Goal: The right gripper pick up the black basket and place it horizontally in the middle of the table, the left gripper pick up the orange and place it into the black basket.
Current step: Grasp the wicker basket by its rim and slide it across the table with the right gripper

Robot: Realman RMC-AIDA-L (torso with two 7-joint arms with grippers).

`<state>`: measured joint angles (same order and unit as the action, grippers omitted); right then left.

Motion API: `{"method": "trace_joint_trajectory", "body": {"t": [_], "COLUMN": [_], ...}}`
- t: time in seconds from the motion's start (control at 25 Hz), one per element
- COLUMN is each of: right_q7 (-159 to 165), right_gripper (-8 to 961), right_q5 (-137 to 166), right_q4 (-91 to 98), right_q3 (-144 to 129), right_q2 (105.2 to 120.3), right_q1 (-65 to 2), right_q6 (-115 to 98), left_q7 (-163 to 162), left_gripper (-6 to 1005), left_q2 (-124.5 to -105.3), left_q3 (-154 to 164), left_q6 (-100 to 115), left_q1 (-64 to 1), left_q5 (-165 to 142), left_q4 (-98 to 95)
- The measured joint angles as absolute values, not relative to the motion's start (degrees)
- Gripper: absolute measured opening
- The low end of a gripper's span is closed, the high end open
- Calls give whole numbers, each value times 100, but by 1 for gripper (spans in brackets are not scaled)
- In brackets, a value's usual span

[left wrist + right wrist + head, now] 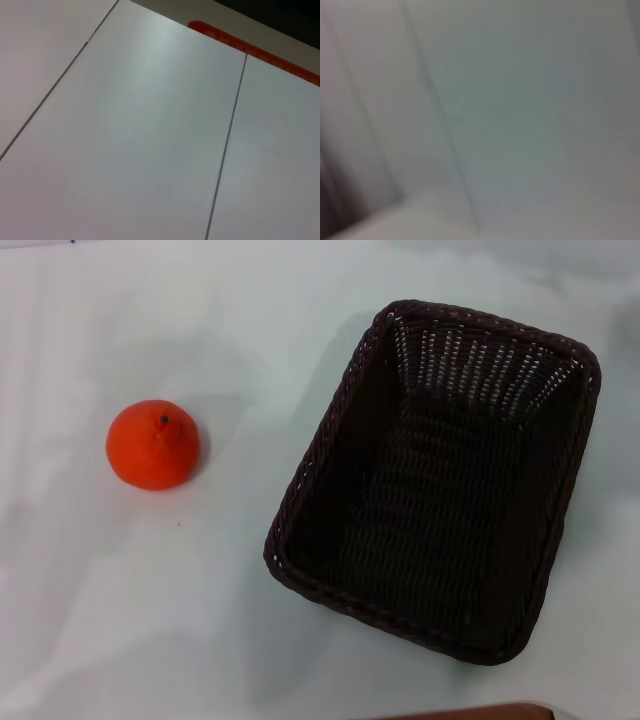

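claws: neither in any view, state cannot be told | head view: large dark woven wicker basket (440, 480) upright, set at a slant on pale white bench (150, 620); small round orange (153, 444) apart to its left | left wrist: only pale seamed panels, red strip (260, 52) | right wrist: blur

**No legible text in any view**

No words, numbers, brands or signs can be read in the three views. In the left wrist view, an orange-red strip (260, 52) is seen along the far edge of the white panels, and faint pale marks are carried on it; they may be lettering, but no character can be made out. In the head view, the black basket (300, 540), the orange (153, 444) and the tabletop (120, 620) are shown without any label or print. Nothing can be distinguished in the right wrist view.
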<state>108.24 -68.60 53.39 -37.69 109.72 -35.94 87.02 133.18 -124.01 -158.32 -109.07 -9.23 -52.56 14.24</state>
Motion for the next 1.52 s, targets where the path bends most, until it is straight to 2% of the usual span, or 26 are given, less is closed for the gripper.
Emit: {"method": "trace_joint_trajectory", "body": {"t": [0.08, 0.16, 0.32, 0.52, 0.92, 1.52], "right_q7": [11535, 11913, 12132, 12199, 12188, 11955], "right_gripper": [757, 757, 757, 758, 742, 715], "right_q5": [-5983, -5244, -4099, -3370, -2606, -2553], "right_q4": [5882, 6290, 6647, 6642, 6468, 4819], "right_q3": [-3877, -3888, -4045, -4448, -4833, -5420], "right_q2": [10900, 10903, 11014, 11136, 11336, 11347], "right_q1": [-3856, -4145, -4658, -4929, -5064, -5185], "right_q6": [9237, 9713, 10288, 10296, 9815, 8407], "left_q7": [13316, 13315, 13315, 13315, 13315, 13231], "left_gripper": [913, 913, 911, 908, 907, 908], "left_q2": [-12401, -12401, -12401, -12397, -12399, -12396], "left_q3": [-15836, -15837, -15838, -15838, -15837, -15816], "left_q6": [-10879, -10855, -10828, -10827, -10829, -10857], "left_q1": [-936, -951, -966, -950, -932, -951], "left_q5": [-5256, -5256, -5256, -5256, -5256, -5256], "left_q4": [1424, 1424, 1383, 1303, 1291, 1292]}}
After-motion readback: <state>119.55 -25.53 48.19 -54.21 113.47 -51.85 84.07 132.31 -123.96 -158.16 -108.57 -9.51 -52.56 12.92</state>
